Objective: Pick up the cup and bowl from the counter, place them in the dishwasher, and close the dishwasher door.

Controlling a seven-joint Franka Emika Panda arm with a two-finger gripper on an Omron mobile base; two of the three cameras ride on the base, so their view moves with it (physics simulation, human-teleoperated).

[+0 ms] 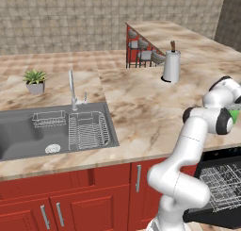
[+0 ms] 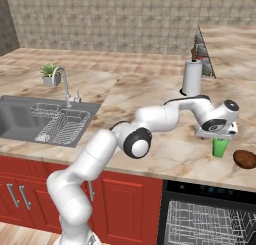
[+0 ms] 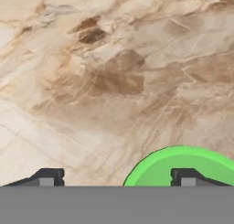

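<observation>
A green cup (image 2: 219, 147) stands upright on the marble counter (image 2: 150, 91) near its front edge, and a sliver of the cup (image 1: 234, 114) shows past the arm. My gripper (image 2: 218, 138) hangs open just above it. In the hand view one fingertip (image 3: 186, 177) is over the cup's mouth (image 3: 183, 166) and the other is outside its rim, over bare counter (image 3: 114, 81). A brown bowl (image 2: 245, 159) lies just right of the cup. Below, the black dishwasher (image 2: 210, 190) stands open with its wire rack (image 1: 221, 183) pulled out over the dropped door (image 1: 214, 218).
A white canister (image 2: 191, 78) stands behind the cup, with bar stools further back. The steel sink (image 1: 28, 136) with its basket (image 1: 89, 130), a faucet (image 1: 72, 91) and a potted plant (image 1: 35, 80) are to the left. Red cabinet fronts (image 1: 94, 197) run below.
</observation>
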